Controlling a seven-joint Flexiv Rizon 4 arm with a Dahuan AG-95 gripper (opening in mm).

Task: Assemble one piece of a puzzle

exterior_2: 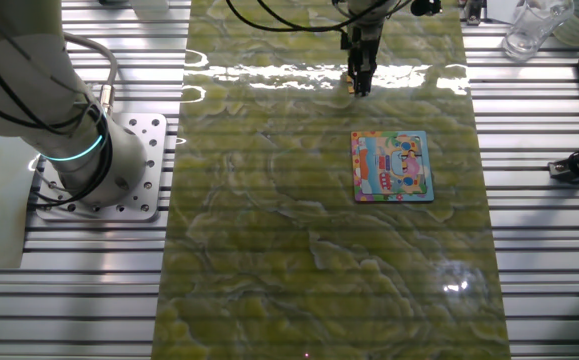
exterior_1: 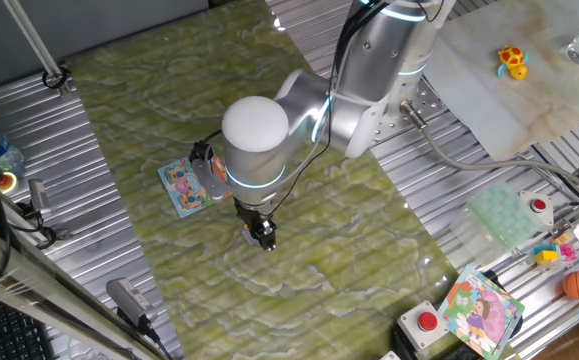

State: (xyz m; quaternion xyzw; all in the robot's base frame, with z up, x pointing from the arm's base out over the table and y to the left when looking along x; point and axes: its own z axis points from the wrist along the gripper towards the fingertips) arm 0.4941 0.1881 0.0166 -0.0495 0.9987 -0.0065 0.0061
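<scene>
Nearest the lens in one fixed view, a picture board with a green edge [exterior_1: 481, 312] is lying beside a red button [exterior_1: 427, 322], playing no part in the job. Spreading across the table [exterior_2: 269, 280] is a green marbled mat [exterior_2: 319, 240], and the arm [exterior_1: 299, 110] is reaching over it with its gripper [exterior_1: 262, 236] pointing straight down onto the mat. On that mat the puzzle [exterior_2: 393, 166], a small square board with a light blue border, is lying flat, near the gripper but clearly apart from it. The fingers are looking nearly pressed together at the tips, yet whether they are pinching the piece, which is tiny but can be made out just by them, cannot be told. Doing this step well probably means securing the piece squarely, lifting only slightly, carrying it across to the board's empty slot, matching its rotation and pressing down gently.
</scene>
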